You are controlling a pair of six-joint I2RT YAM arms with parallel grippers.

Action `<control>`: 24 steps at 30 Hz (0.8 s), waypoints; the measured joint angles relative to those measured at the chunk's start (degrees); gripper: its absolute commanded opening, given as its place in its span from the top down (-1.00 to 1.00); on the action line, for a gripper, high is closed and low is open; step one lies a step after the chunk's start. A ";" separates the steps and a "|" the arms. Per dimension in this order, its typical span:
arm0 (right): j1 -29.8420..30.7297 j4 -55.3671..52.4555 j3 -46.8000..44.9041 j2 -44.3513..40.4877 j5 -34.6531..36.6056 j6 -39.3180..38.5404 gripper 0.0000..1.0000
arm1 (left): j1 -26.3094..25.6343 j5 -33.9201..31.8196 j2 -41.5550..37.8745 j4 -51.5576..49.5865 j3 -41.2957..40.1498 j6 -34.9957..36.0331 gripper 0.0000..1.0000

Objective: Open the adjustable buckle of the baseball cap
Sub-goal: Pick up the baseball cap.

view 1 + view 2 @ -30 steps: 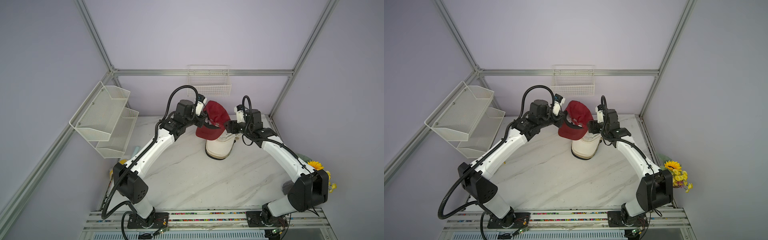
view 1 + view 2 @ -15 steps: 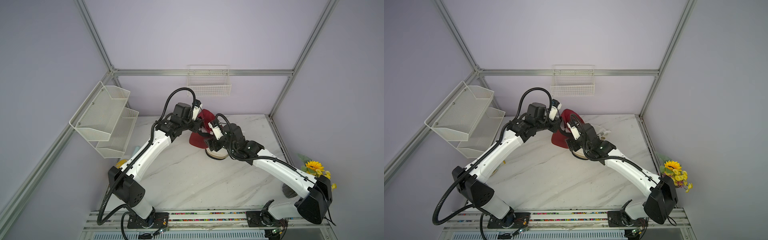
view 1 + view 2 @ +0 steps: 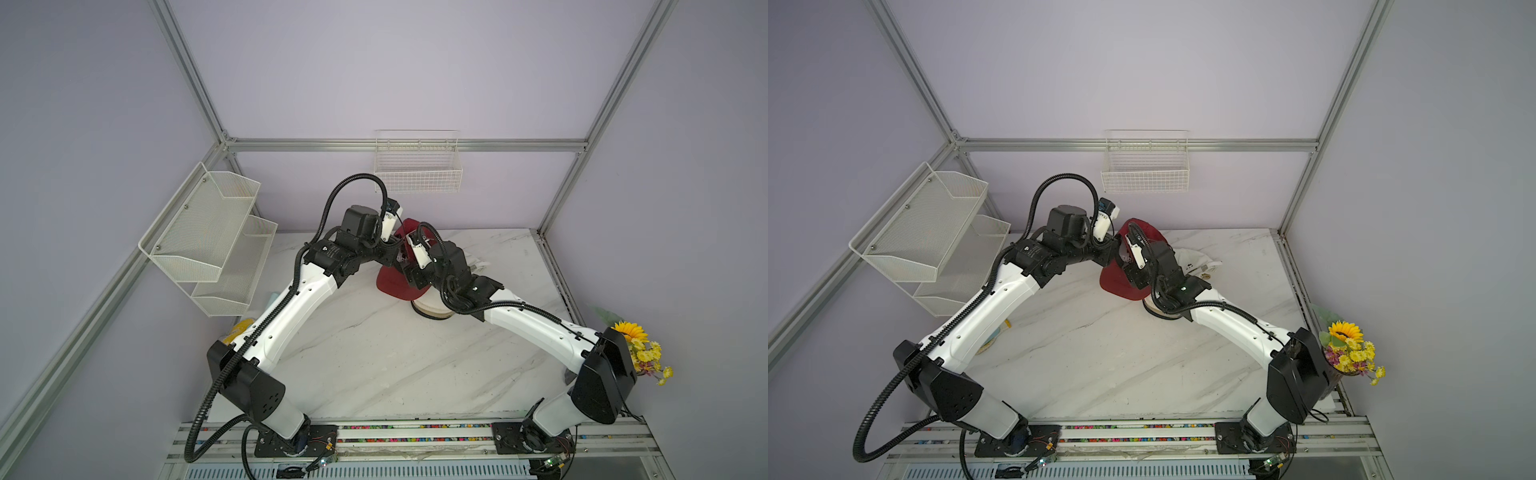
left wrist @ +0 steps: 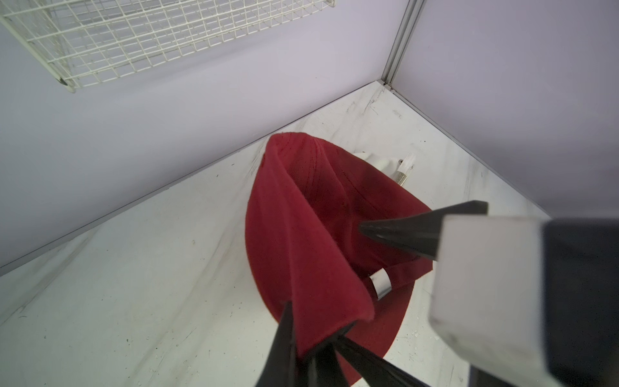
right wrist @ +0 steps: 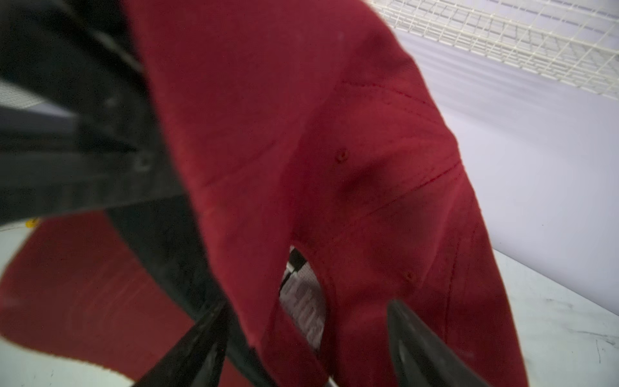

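Left end effector (image 4: 310, 335) clamped shut on cap (image 4: 294, 228) edge, holding it up to expose buckle (image 4: 380, 286); right end effector (image 5: 304, 306) spread wide, straddling rear fabric, not yet gripping.

Top views: you're looking from high above the arm bases, tilted down toward the back wall (image 3: 498, 195), far out. Both hold nearly the same frame: left arm (image 3: 291, 307), right arm (image 3: 532, 324), marble table (image 3: 374, 365), wire basket (image 3: 1144, 174).

Left wrist: you're behind the left gripper (image 4: 308, 335), sighting along its fingers, very near the red baseball cap (image 4: 301, 234); basket beyond the fingertips.

Right wrist: behind the right gripper (image 5: 308, 303), closer yet, cap filling the frame, blurred.

Both wrist views share cap and basket from facing sides. The left one also catches one of the right gripper's fingers (image 4: 402, 231).
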 measured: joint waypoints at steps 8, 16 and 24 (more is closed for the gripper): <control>0.26 5.31 -0.09 0.50 4.09 -0.59 0.82 | 0.00 0.26 -3.96 -0.37 -3.37 -0.22 1.00; 0.33 4.26 0.76 -4.52 3.91 -0.63 0.90 | 0.00 -0.83 -5.05 -0.55 -5.35 0.00 -0.54; 0.33 -0.63 7.76 -5.29 -3.34 -0.70 0.96 | 0.02 -0.85 -8.52 -0.66 -9.11 1.46 -1.00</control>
